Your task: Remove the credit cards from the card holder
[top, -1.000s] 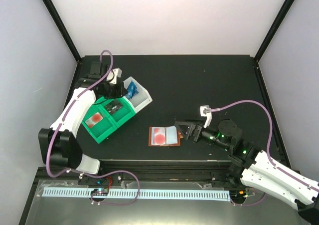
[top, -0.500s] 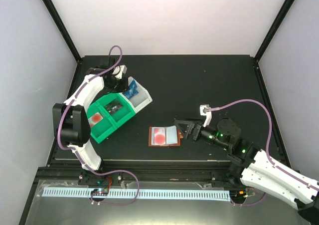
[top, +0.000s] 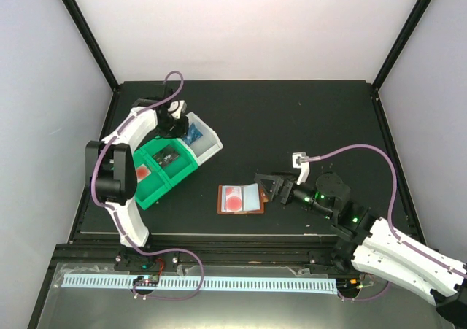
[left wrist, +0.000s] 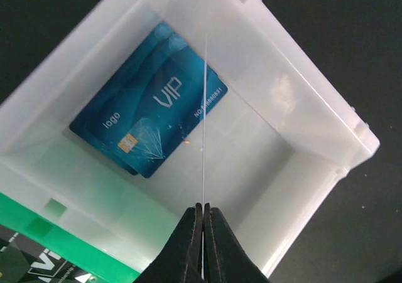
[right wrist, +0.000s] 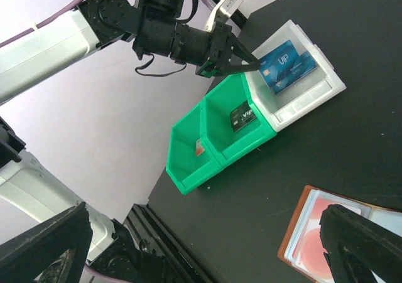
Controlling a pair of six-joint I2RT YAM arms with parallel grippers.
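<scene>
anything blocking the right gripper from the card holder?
Nothing visible. The right gripper, open, is at the right edge of the card holder, with only bare table around them. The green and white bins sit well off to the left.

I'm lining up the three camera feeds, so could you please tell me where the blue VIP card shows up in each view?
Top external: the blue card sits upper left, inside the white bin.
Left wrist: left of centre, flat on the bin floor.
Right wrist: upper right, in that bin.
Shared landmark: the white bin, next to the green bin.
</scene>
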